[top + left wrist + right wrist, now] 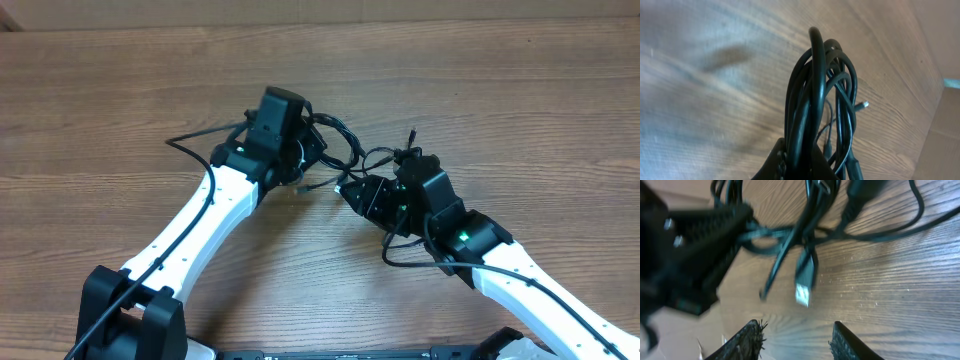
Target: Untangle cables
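The cables (pixel 340 140) are a bundle of thin black cords held up between my two arms above the wooden table. My left gripper (pixel 300 160) is shut on the coiled bundle; in the left wrist view the loops (pixel 817 95) rise out of the closed jaws (pixel 800 160) above the table. A small silvery plug tip (pixel 865 104) hangs beyond the loops. My right gripper (pixel 796 340) is open and empty, just below a dangling silvery plug (pixel 803 292) and loose strands (pixel 790 235). In the overhead view the right gripper (pixel 352 190) sits right of the bundle.
The wooden table (pixel 520 90) spreads all round. The left gripper's black body (pixel 690 250) shows blurred at the left of the right wrist view. Thicker black arm wires (pixel 405 250) loop beside the right arm. One strand (pixel 195 140) trails off to the left.
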### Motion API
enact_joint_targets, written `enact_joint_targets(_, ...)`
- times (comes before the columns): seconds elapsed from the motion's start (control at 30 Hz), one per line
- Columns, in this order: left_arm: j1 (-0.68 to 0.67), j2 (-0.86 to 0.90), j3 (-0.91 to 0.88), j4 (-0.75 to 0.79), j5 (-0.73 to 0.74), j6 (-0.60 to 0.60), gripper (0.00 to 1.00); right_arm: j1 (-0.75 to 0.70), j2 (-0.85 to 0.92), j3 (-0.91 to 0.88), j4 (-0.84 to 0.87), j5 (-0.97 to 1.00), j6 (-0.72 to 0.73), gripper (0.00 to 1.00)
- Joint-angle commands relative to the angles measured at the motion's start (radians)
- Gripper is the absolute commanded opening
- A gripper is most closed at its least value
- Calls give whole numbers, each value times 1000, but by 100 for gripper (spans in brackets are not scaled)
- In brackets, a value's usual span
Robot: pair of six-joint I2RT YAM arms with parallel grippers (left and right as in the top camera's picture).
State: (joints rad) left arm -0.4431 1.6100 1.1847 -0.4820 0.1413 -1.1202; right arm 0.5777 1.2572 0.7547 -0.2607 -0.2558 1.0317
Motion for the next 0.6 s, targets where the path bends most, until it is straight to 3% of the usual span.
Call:
enact_joint_targets(0.0, -36, -17, 24, -8, -23, -116, 4, 11, 50, 24, 32, 11, 98, 41)
enact_joint_targets(0.17, -56, -17, 24, -16, -55, -119, 4, 22, 100, 24, 78, -16, 124, 36)
enact_joint_targets(0.37, -62, -17, 24, -23, -45, -140, 4, 21, 114, 24, 78, 13, 315, 34)
enact_joint_targets(0.57, -63, -17, 24, -43, -38, -140, 4, 21, 114, 24, 95, 11, 400, 35)
